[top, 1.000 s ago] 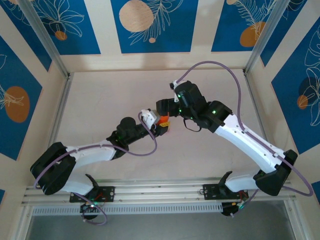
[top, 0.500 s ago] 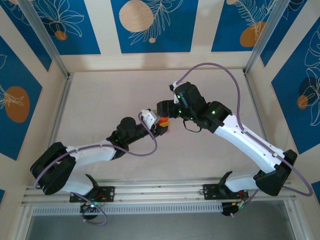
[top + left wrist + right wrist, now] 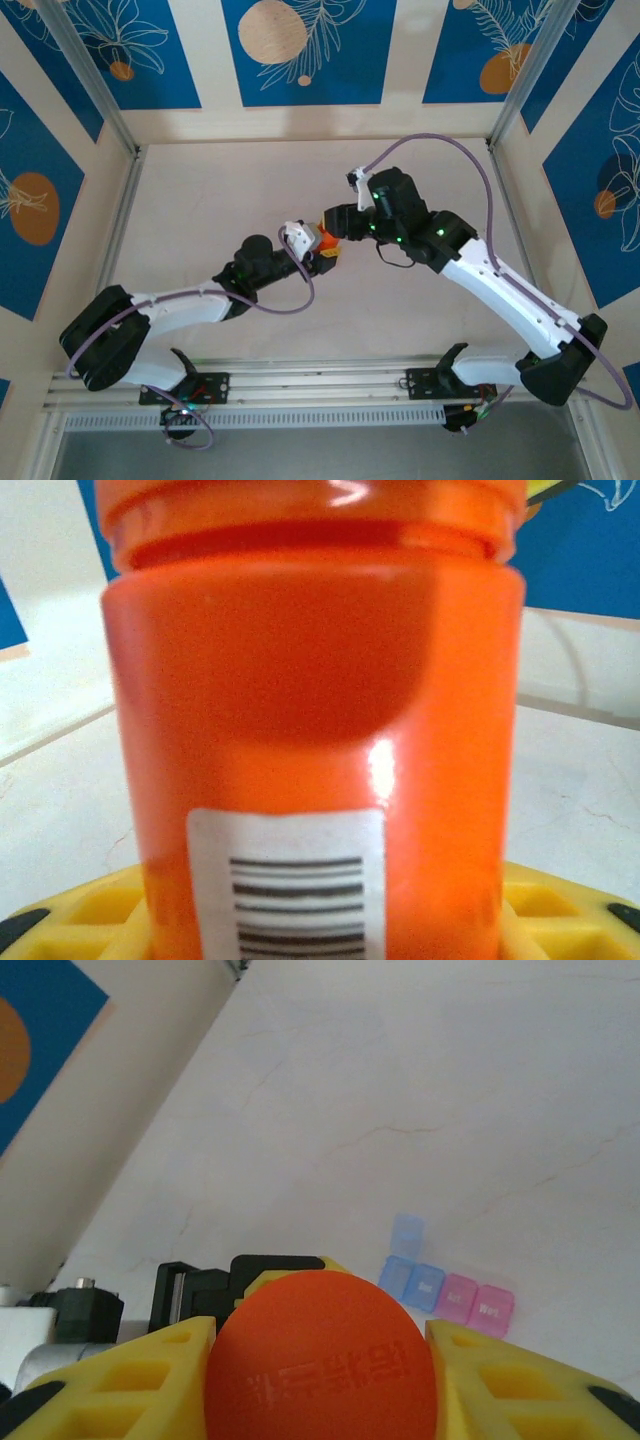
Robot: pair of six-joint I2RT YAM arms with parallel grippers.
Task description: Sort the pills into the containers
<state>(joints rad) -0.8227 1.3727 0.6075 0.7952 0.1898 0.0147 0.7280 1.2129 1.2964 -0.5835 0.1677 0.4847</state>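
Over the pale table (image 3: 200,200), the left gripper (image 3: 322,252) is clamping the orange cylindrical plastic bottle (image 3: 310,730). The right gripper (image 3: 320,1385) is pinching its round orange cap (image 3: 320,1335) from 1 o'clock. The translucent blue-purple-pink organiser strip (image 3: 447,1297) is lying at 1 o'clock of the cap. Sorting is seemingly just beginning: cap on.

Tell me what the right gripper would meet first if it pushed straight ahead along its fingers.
The orange bottle: its cap sits right between the right gripper's fingers, so any push presses on it at once. The pill organiser lies on the table beyond, likely below that line; depth is unclear.
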